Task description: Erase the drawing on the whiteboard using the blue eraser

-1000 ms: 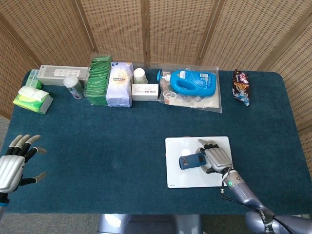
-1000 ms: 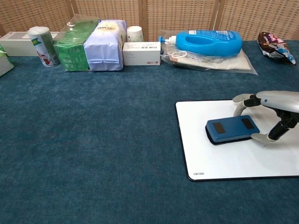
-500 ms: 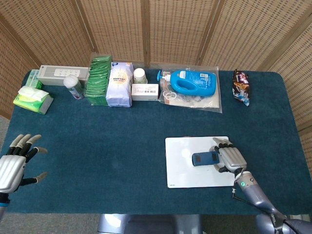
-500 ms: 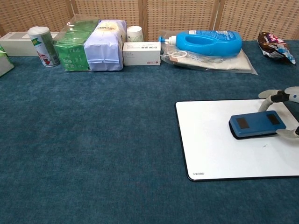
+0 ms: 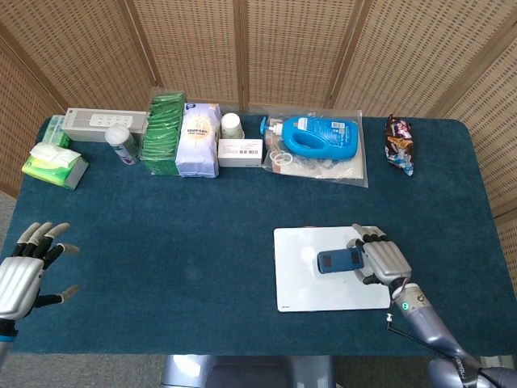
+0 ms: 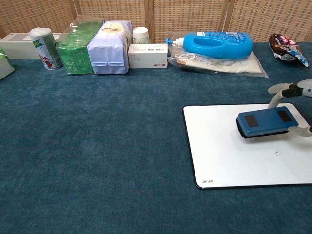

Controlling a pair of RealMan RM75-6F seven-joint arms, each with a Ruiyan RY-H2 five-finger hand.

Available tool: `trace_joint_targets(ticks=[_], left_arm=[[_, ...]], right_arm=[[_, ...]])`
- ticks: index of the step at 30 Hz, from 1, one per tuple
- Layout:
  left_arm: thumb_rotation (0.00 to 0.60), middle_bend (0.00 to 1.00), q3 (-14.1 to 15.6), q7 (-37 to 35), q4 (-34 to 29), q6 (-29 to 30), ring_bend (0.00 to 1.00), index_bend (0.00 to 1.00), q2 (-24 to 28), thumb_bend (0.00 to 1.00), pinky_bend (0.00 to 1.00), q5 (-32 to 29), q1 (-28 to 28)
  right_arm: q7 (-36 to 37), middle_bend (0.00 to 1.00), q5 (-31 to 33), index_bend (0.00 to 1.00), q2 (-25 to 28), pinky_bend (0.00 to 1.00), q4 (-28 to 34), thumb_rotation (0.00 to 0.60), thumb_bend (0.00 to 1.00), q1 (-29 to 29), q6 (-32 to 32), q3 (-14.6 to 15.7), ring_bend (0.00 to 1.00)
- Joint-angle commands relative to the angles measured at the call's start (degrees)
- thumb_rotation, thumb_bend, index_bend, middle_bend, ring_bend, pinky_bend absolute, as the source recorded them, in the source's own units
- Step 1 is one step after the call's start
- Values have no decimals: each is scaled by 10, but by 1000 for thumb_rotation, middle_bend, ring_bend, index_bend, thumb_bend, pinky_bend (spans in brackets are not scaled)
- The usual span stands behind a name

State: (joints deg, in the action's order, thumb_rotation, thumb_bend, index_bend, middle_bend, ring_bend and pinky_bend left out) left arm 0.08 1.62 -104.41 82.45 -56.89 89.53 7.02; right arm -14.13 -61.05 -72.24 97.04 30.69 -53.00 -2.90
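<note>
Eraser (image 6: 265,123), blue, sits gripped in the right hand's (image 5: 383,259) curled fingers (image 6: 277,92), just above the whiteboard's (image 5: 311,293) right half. Only one faint speck remains there, so erasing looks nearly done. One eraser, one whiteboard. Far left of it, the left hand (image 5: 20,272) hovers spread, holding nothing.

Table contents, counted by kind

One whiteboard (image 5: 323,283), one blue eraser (image 5: 339,260), one detergent bottle (image 5: 319,136), one snack packet (image 5: 399,143), one white box (image 5: 240,152), two robot hands.
</note>
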Motion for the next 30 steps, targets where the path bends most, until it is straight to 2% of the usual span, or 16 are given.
trace_joint_targets(ticks=[1, 7, 12, 21, 30], left_arm=[[600, 130, 1, -3, 2, 0, 81, 349, 1, 173, 0, -1, -1], [600, 130, 2, -6, 4, 2, 81, 349, 3, 173, 0, 1, -3], [600, 129, 4, -7, 3, 6, 81, 349, 4, 173, 0, 2, -6], [600, 129, 4, -4, 1, 5, 80, 349, 3, 172, 0, 6, -5], [600, 129, 2, -1, 0, 0, 80, 349, 0, 173, 0, 5, 0]], right_arm=[[-9, 33, 6, 610, -14, 0, 0, 600, 379, 8, 8, -1, 0], [-21, 33, 21, 611, -50, 0, -26, 600, 379, 24, 30, -1, 0], [-21, 33, 30, 612, -56, 0, -43, 600, 379, 24, 33, 4, 0], [-10, 33, 35, 613, -44, 0, -52, 600, 379, 11, 22, 9, 0], [-2, 33, 33, 613, 3, 0, -31, 600, 378, -13, -12, 11, 0]])
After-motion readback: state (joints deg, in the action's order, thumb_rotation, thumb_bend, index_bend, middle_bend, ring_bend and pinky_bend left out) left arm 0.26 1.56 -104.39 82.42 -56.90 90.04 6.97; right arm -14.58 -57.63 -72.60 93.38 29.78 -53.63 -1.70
